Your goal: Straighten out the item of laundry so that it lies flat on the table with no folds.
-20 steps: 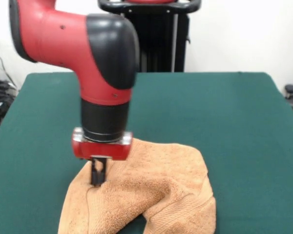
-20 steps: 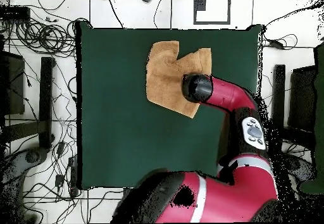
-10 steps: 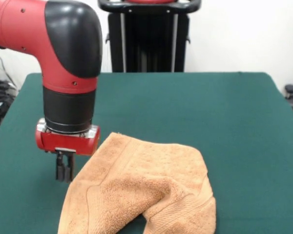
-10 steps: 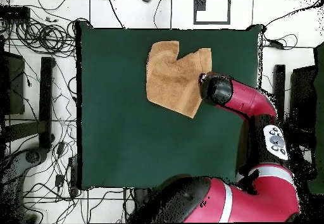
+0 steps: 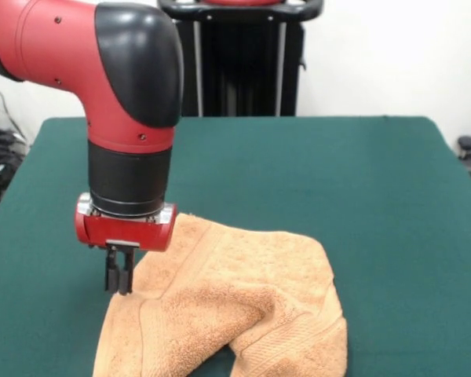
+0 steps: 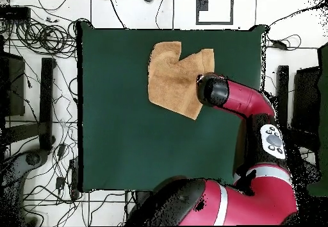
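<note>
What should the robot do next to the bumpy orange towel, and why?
Probably lower a little and pinch the towel's edge. The gripper hangs right at that edge with its fingers close together, seemingly holding nothing. The towel lies folded over itself on the green table, with a raised hump, so it needs an edge grabbed and pulled outward to flatten.

The red and black arm (image 5: 102,71) bends at its elbow and points straight down, wrist vertical. Its gripper (image 5: 119,281) hangs low (fingers drawn close together, nothing between them).
</note>
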Available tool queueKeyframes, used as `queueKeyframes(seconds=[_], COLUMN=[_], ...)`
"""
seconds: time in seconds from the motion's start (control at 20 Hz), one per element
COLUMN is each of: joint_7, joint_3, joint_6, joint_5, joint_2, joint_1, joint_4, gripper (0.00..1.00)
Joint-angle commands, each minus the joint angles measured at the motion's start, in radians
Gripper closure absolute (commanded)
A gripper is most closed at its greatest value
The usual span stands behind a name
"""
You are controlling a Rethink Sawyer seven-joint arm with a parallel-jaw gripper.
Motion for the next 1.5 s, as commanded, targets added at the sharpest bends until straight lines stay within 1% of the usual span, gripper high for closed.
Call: queueKeyframes(seconds=[0.05,0.25,0.45,0.6,0.85,1.15,1.3,1.5], joint_7=[0.088,0.089,0.068,0.080,0.108,0.131,0.148,0.198], joint_3=[0.107,0.125,0.139,0.139,0.182,0.222,0.216,0.199], joint_6=[0.015,0.027,0.050,0.059,0.011,-0.011,0.007,0.039], joint_5=[-0.027,-0.022,-0.024,-0.015,0.009,0.022,0.025,0.055], joint_2=[0.047,0.043,0.056,0.066,0.085,0.088,0.081,0.051], joint_1=[0.014,0.006,-0.002,-0.005,-0.039,-0.069,-0.058,-0.027], joint_4=[0.113,0.119,0.111,0.118,0.148,0.172,0.176,0.205], gripper=[1.00,1.00,1.00,1.00,1.00,1.00,1.00,1.00])
